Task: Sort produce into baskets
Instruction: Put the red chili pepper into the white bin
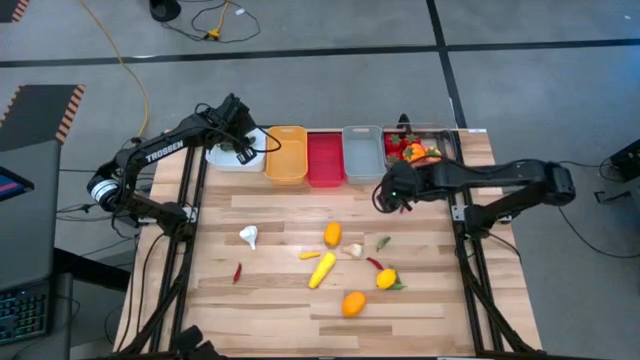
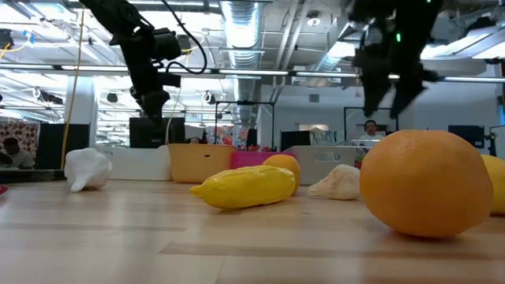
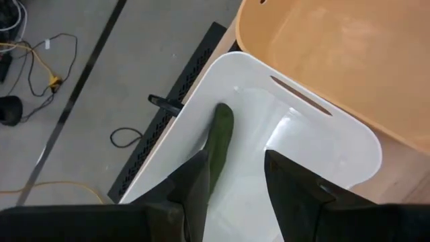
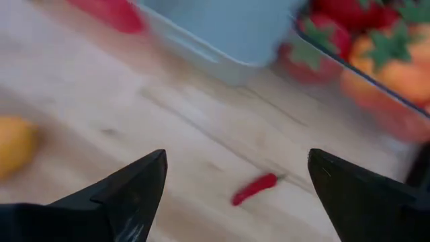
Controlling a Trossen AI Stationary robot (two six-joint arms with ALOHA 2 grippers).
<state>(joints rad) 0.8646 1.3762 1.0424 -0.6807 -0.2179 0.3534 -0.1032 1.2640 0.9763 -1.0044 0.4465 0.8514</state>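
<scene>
My left claw over white bin at far left end of bin row, fingers parted, green piece lying in bin against one finger, not gripped far as I see. My right claw wide open, empty, above tabletop near far edge, by grey bin and clear bin. Red chilli on wood below it. Corn, lemons, garlic loose mid-tabletop.

Lab: exposed ceiling ducts, monitors
</scene>
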